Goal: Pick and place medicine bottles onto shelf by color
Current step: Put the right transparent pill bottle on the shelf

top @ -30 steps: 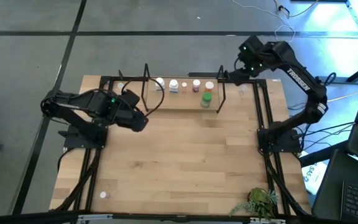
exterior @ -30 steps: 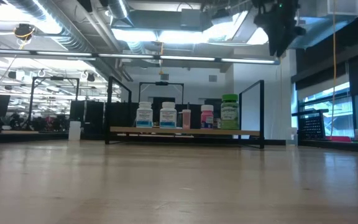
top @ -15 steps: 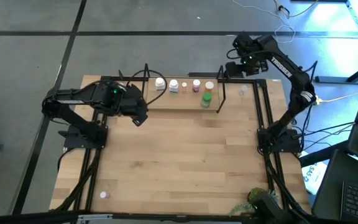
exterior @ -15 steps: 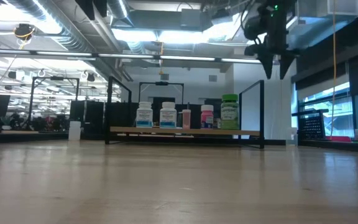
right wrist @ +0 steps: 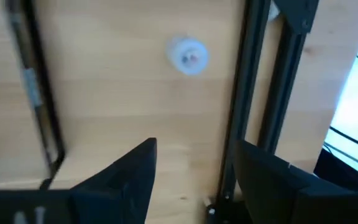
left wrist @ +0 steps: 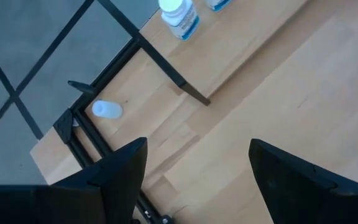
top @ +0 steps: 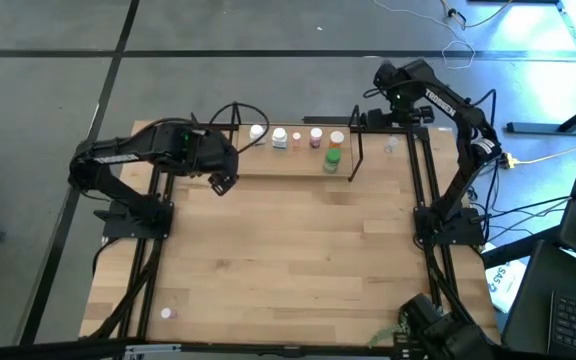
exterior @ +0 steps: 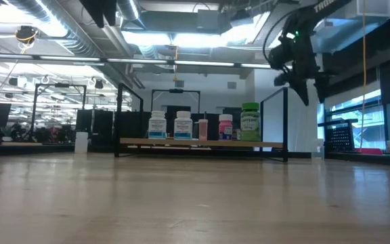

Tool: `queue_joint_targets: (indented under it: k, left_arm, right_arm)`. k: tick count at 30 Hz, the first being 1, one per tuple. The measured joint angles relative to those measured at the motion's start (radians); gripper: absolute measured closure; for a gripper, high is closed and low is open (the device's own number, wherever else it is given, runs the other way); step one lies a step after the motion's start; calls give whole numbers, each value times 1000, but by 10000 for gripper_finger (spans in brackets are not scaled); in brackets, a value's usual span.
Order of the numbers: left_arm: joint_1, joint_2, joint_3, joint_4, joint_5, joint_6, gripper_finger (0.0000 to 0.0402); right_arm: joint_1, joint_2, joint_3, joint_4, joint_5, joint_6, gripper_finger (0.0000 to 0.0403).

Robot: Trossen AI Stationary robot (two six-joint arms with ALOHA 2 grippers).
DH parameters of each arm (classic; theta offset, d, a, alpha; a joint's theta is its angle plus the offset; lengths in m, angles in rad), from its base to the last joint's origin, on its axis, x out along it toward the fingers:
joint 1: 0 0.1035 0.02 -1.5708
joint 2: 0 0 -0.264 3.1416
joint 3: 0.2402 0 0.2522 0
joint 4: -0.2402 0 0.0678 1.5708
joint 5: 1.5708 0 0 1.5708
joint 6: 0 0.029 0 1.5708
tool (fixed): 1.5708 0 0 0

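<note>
The shelf (top: 278, 160) stands at the table's far edge. Several medicine bottles stand on it: white ones (exterior: 157, 125) (exterior: 183, 125), pink ones (exterior: 203, 129) (exterior: 226, 127) and a green one (exterior: 250, 122). A tiny pale bottle (right wrist: 188, 55) (top: 390, 147) stands on the table, right of the shelf. My right gripper (right wrist: 194, 174) (exterior: 311, 87) hangs open above it, pointing down. Another white bottle (left wrist: 107, 110) stands near the far left corner. My left gripper (left wrist: 197, 162) (top: 220, 184) hovers open by the shelf's left end.
One more small bottle (top: 167, 313) sits near the table's near left corner. A leafy plant (top: 383, 334) shows at the near right edge. Black frame rails (right wrist: 244, 93) run along the table's right side, close to the pale bottle. The wide middle of the tabletop (top: 298, 240) is bare wood.
My right gripper has come down from high above the far right corner toward the pale bottle, rolling about its own axis, and its fingers have spread apart. My left gripper has swung toward the far edge, closer to the shelf's left end, staying open.
</note>
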State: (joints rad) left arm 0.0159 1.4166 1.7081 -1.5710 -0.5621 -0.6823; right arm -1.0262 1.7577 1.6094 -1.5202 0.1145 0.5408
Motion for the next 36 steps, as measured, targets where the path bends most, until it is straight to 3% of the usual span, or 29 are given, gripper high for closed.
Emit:
queue_joint_targets:
  k: [15, 36]
  left_arm:
    - [108, 0, 0, 11, 0, 6, 126]
    - [156, 0, 0, 13, -1, 33, 126]
  right_arm:
    - [-96, -3, -184, 301, -38, -41, 192]
    - [-97, 0, -346, 488, -41, -47, 192]
